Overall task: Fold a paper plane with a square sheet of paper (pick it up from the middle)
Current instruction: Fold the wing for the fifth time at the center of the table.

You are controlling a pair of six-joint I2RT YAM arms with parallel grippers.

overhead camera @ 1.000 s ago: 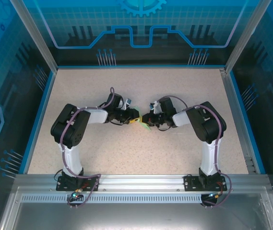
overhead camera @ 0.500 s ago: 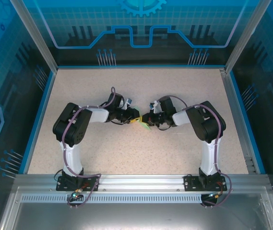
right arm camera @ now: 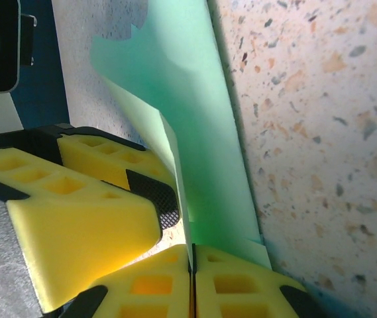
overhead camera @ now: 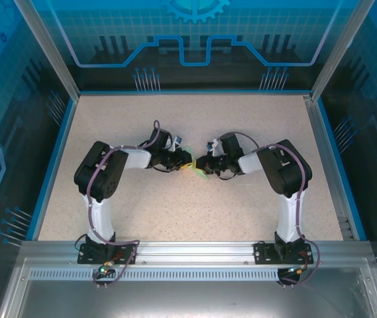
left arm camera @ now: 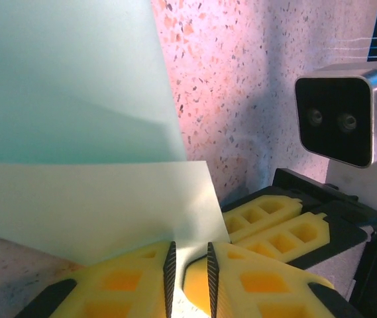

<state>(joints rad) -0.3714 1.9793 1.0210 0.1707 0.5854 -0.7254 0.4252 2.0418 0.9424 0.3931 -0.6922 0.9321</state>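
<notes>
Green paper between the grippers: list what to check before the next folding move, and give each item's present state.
1. Hold by the right gripper on the green paper: ok, jaws meet on its edge.
2. Hold by the left gripper: not ok, jaws stand slightly apart with the paper's corner between them.
3. Paper folded over: ok, two layers overlap in the left wrist view.
4. Paper lifted off the table: cannot tell.
5. Space between the two grippers: cannot tell, they sit very close together at mid-table.
</notes>
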